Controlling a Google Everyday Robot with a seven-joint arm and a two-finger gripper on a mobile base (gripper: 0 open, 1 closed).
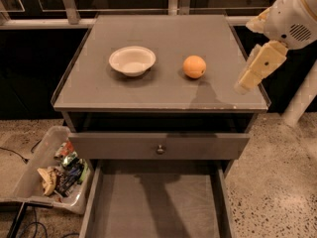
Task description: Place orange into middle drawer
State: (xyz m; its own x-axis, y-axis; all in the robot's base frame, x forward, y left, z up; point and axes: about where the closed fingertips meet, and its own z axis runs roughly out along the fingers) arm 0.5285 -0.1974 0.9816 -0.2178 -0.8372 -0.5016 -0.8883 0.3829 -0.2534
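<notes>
Orange [194, 66] sits on the cabinet top [163, 90] beside the bowl [132, 60]; middle drawer [153, 202] is pulled out below. Gripper [246, 82] hovers to the orange's right (open and empty). Likely light, firm, prone to roll: grasp across its middle.

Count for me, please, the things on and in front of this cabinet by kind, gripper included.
Orange: 1
Bowl: 1
Drawers: 2, knobbed drawer and middle drawer
Gripper: 1, above the cabinet top's right edge
Total: 5

The pincer [244, 85] hangs upper right, angled down-left.
</notes>
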